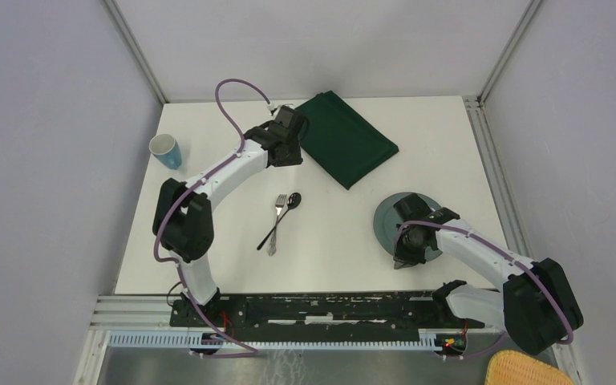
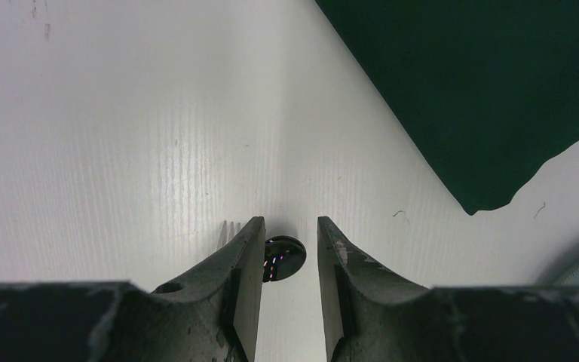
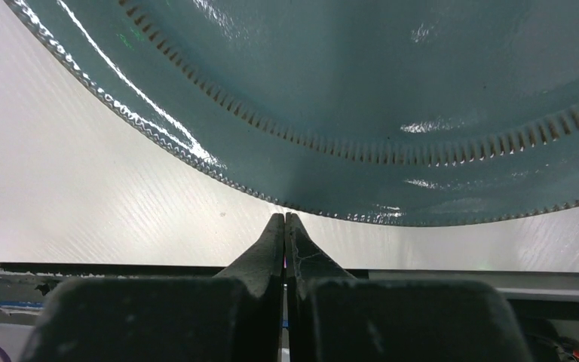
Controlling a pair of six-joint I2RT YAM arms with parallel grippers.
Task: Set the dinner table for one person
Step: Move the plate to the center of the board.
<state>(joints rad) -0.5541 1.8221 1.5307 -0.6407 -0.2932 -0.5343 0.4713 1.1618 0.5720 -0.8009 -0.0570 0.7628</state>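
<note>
The table (image 1: 329,257) fills the view, white and plain. The left gripper (image 2: 290,226) hangs over it just beside the green cloth (image 1: 345,136), jaws narrowly apart with nothing between them – the spoon (image 2: 283,259) and fork tines (image 2: 228,230) show below, lying on the table. The right gripper (image 3: 285,220) is closed tight and empty, its tips at the near rim of the teal plate (image 3: 422,83) – whether they touch it is unclear. A cup (image 1: 164,150) stands at the left edge.
</note>
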